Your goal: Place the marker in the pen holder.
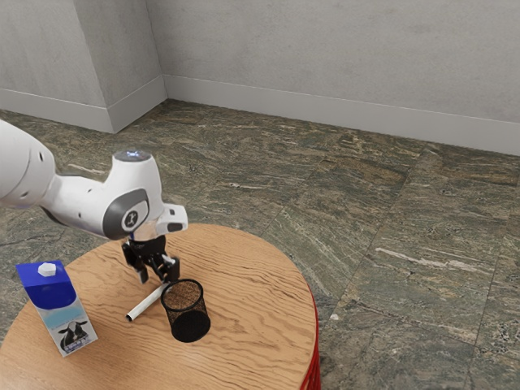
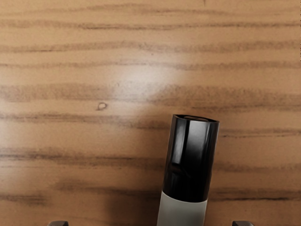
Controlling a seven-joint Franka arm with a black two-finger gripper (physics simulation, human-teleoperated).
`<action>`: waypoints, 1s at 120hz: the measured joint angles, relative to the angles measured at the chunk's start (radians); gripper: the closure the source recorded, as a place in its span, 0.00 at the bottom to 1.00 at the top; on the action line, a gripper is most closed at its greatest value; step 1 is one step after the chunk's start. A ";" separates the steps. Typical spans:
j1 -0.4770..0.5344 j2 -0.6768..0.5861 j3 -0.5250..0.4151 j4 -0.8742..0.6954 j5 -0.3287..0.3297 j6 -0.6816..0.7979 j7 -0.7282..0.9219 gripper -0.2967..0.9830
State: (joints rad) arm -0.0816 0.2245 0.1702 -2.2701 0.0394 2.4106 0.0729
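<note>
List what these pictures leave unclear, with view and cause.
- White cylindrical marker: black cap, exterior view, lost against the black gripper.
- Its other end, wrist view: cut off by the lower edge.
- Blue-topped carton: lowest print, exterior view, too small.
- White arm: base, exterior view, beyond the left edge.

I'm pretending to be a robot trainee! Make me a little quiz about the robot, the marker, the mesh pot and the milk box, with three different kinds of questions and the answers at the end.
1. Pick one. The gripper is:
A) shut on the milk box
B) inside the pen holder
C) open

2. True or false? The marker is lying on the wooden table, outside the pen holder.

3. Fill in the missing word. The top of the milk box is coloured ____.

Key: 1. C; 2. true; 3. blue
</note>
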 joint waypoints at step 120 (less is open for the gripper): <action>-0.015 -0.149 -0.001 0.008 0.014 -0.025 0.009 0.80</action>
State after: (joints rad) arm -0.0964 0.0753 0.1695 -2.2625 0.0536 2.3853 0.0817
